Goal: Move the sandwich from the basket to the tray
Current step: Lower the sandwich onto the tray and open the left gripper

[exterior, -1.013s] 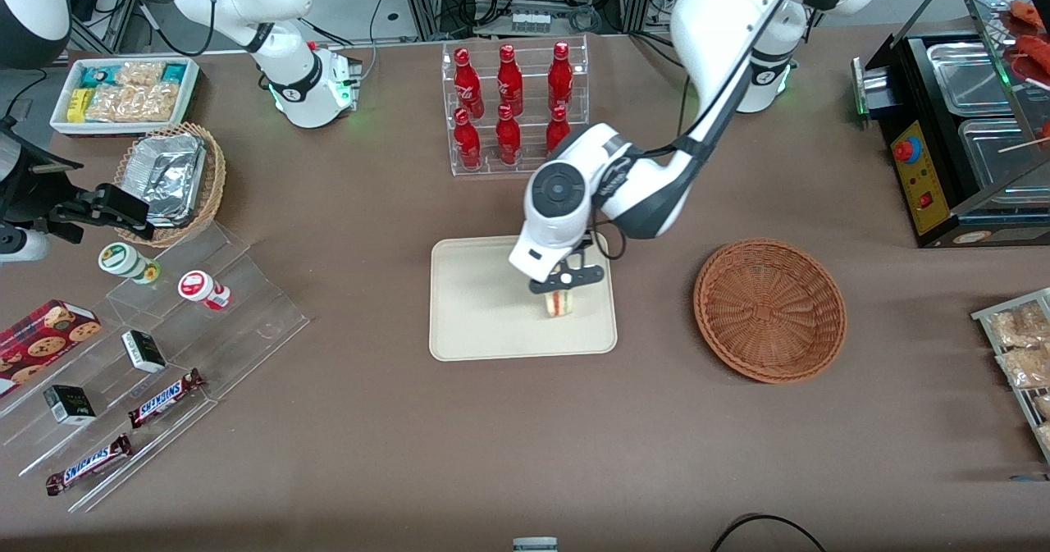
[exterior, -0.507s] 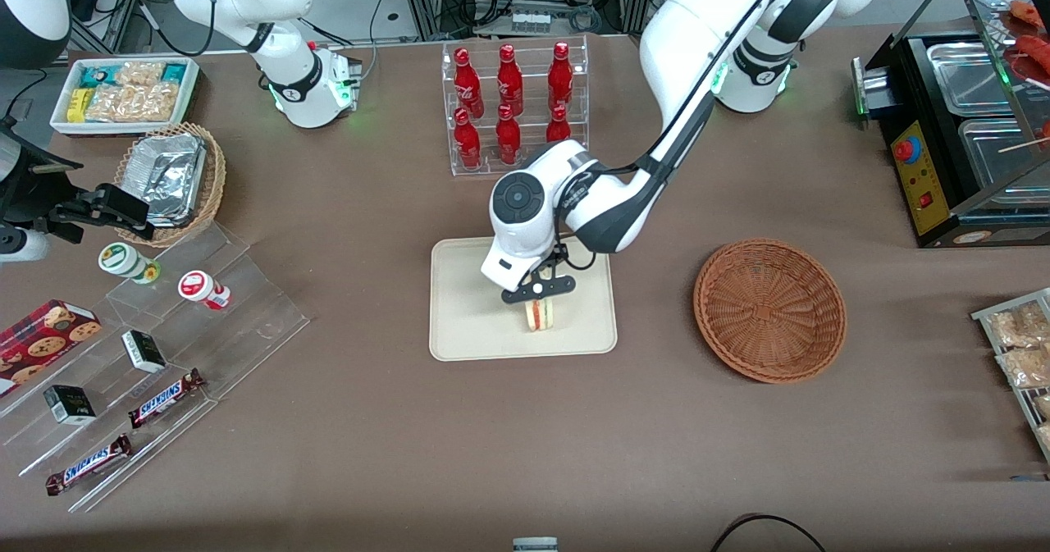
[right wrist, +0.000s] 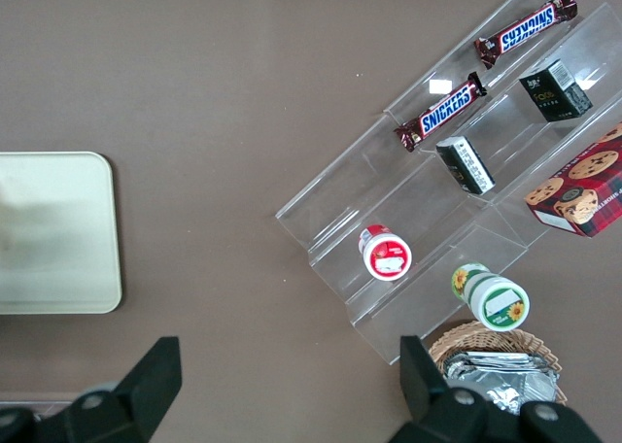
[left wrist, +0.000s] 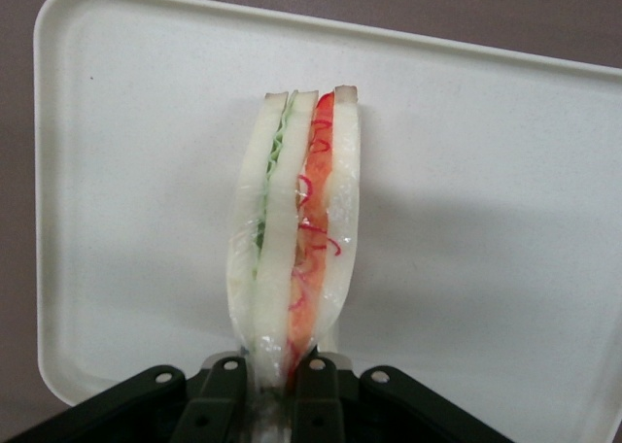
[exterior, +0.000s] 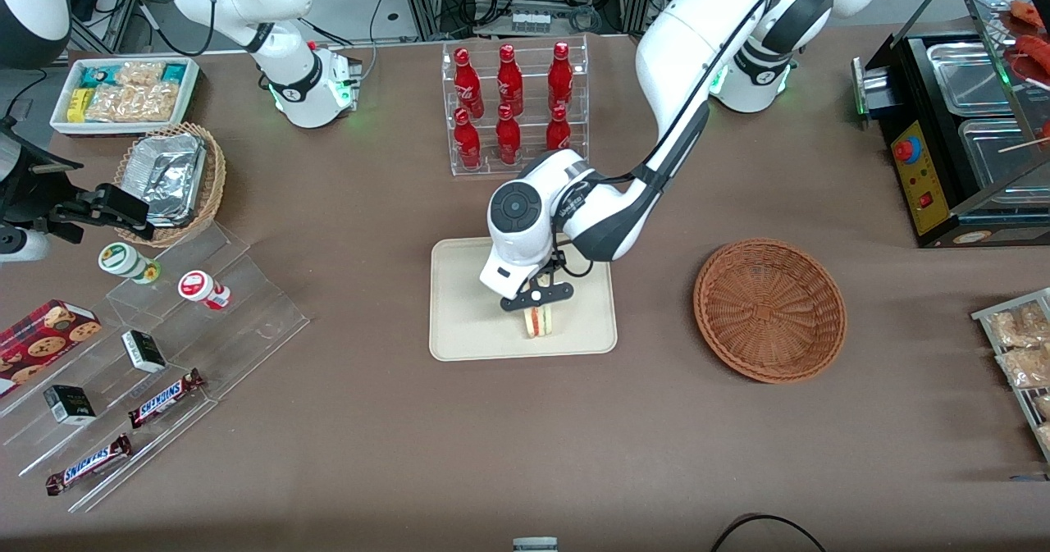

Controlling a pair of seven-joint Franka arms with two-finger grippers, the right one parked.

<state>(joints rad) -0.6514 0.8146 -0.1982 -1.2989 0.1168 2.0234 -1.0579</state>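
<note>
My left gripper [exterior: 537, 299] is over the cream-beige tray [exterior: 467, 322], shut on the sandwich [exterior: 539, 321]. The sandwich is a white bread wedge with red and green filling, held upright on its edge, low over the tray's surface near its front rim. In the left wrist view the black fingers [left wrist: 228, 390] pinch the wedge's end, and the sandwich [left wrist: 296, 239] stands over the tray [left wrist: 486, 200]. The reddish-brown wicker basket [exterior: 769, 309] lies empty on the table, toward the working arm's end beside the tray.
A clear rack of red bottles [exterior: 513, 105] stands farther from the camera than the tray. A clear stepped display with candy bars [exterior: 164, 396] and cups, a tan basket with foil containers [exterior: 171, 179] and a white snack bin [exterior: 123, 93] lie toward the parked arm's end. A black warmer [exterior: 968, 125] stands at the working arm's end.
My gripper carried the sandwich sideways across the tray toward its middle and a little nearer the camera, then almost stopped. The grip on the sandwich has not changed.
</note>
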